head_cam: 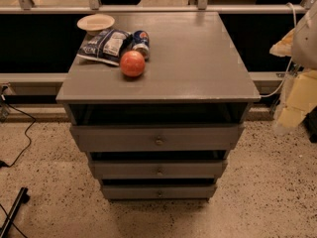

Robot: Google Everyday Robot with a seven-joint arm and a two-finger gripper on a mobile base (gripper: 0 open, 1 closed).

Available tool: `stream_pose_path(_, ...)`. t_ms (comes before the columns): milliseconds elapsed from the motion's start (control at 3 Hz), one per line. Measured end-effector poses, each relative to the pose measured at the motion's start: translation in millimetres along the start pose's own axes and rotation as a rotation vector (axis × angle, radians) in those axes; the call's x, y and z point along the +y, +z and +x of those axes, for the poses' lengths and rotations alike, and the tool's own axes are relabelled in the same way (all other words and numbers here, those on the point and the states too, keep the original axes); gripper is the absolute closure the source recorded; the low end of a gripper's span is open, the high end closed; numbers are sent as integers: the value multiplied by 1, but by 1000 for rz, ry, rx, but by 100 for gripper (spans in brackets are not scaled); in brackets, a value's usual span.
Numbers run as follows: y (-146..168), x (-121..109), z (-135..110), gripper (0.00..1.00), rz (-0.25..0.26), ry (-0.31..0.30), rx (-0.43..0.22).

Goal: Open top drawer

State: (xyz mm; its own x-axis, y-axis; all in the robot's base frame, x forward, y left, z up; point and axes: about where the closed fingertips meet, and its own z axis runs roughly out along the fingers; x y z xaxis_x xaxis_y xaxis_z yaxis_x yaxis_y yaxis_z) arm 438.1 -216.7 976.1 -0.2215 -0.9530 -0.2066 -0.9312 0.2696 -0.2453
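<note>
Four things sit on the cabinet top (198,58): bowl (95,22), chip bag (105,45), can (140,42), orange ball (132,63). The top drawer (124,139) sits just beneath, slightly out. The gripper (297,100) hangs far right, well apart; it is wide open.

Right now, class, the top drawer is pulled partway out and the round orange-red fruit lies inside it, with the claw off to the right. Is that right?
Not quite. The camera view shows the fruit on the cabinet top, beside the can, not inside the top drawer. The drawer is partway out, and the claw is off to the right.
</note>
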Motion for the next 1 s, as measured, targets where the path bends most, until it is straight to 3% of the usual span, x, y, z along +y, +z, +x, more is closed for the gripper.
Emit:
stream_pose_path(667, 9, 1, -4, 0, 28, -11, -19)
stream_pose_path(1000, 46, 26, -14, 0, 45, -60, -72)
